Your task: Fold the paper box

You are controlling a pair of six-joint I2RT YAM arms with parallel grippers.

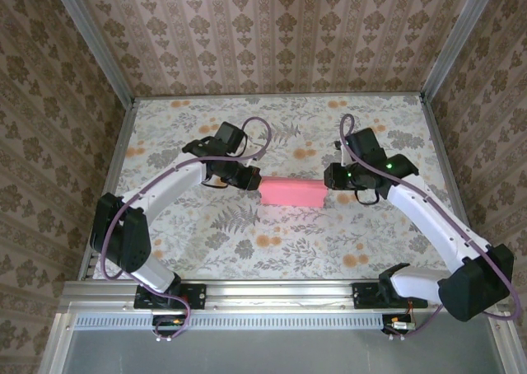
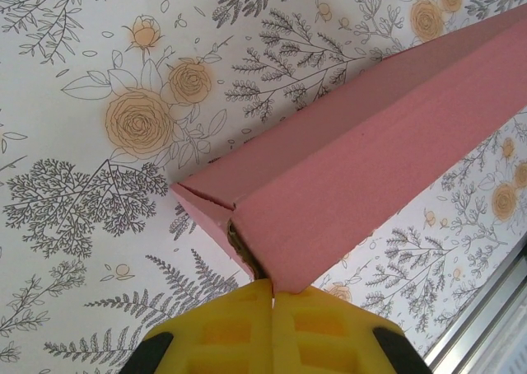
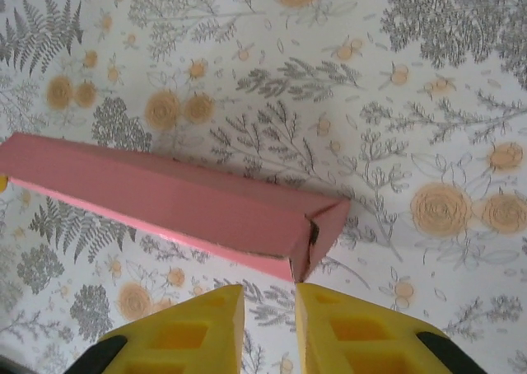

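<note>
Mid-table (image 1: 247, 242), on the floral surface: the box (image 1: 291, 192), folded into a long, low pink slab, lengthwise left to right between the two arms. Matte pink cardboard on every visible face, faintly grained, edges sharply creased.

From the left wrist, the box (image 2: 370, 168) as a long bar with one end corner nearest, a flap seam slightly split there and a sliver of dark gap behind it. From the right wrist, the box (image 3: 181, 205) with its other end folded shut, a small dark slit beside the end flap, a paler line along the lower edge. Closed up on all sides in view; inside hidden.

Left gripper (image 1: 251, 179) (image 2: 272, 287) at the box's left end, yellow fingers (image 2: 222, 333) pressed together, box corner touching their tips; pinched or merely touched, impossible to tell. Right gripper (image 1: 329, 176) (image 3: 269, 290) at the right end, fingers (image 3: 206, 324) parted by a narrow gap, box end just beyond the tips, not between them.
</note>
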